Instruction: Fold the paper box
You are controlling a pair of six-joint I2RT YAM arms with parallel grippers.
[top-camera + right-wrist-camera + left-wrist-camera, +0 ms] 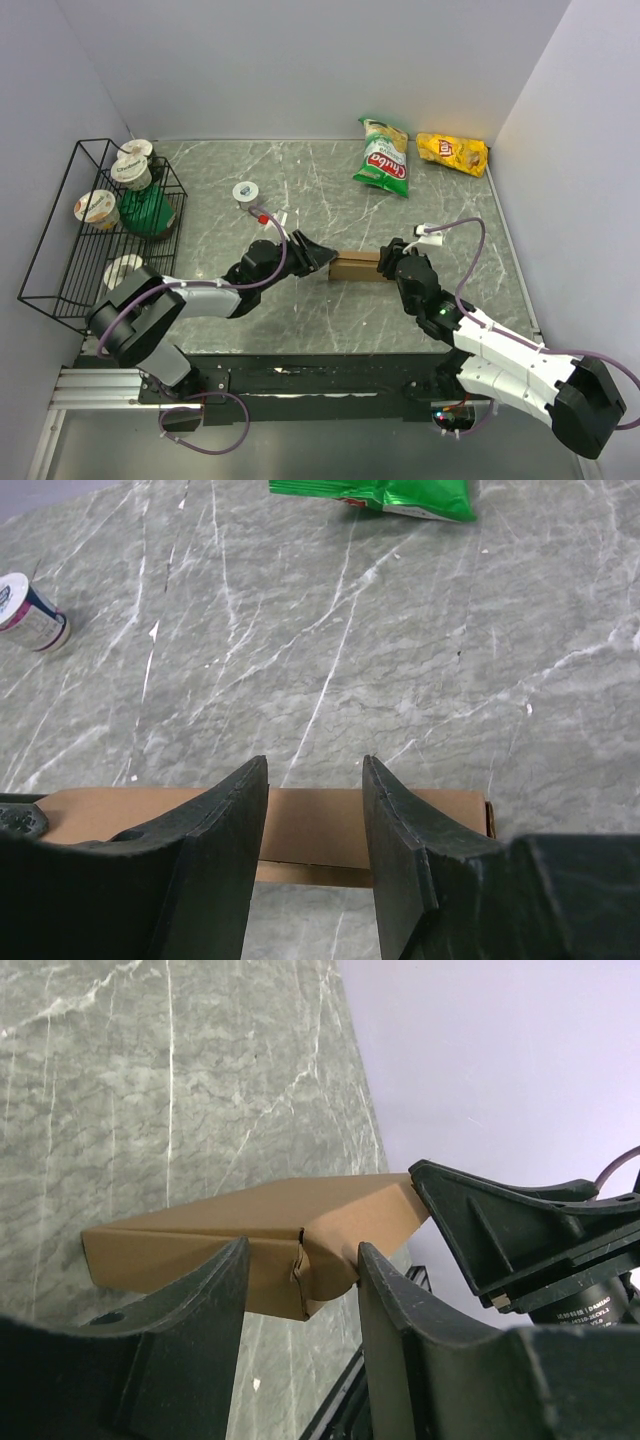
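Top external view showed the paper box point(355, 268) held up above the table point(320, 200) just below the middle of the frame. Its long axis ran left to right across the picture. 1 short end pointed at the left gripper point(322, 258) and the other at the right gripper point(388, 263). The box sat between the 2 grippers, with each one close up against its own end; whether they touched it could not be told from there.

In the left wrist view the box ran from the middle left up toward the right. It reached between the 2 black fingers point(200, 1320), and 1 corner showed through the gap. That gripper was closed on the box, its jaws parted with the cardboard pinched between them. In the right wrist view the box stretched straight across the lower frame behind the fingers point(220, 860). The right gripper was released, its jaws apart and bare cardboard showing between them.

The box was plain matte brown cardboard, thin, flat and rectangular, unprinted, with a small notched seam where 2 panels met. The table was grey-green stone-patterned with white veins. The fingers were dull black with curved inner edges.
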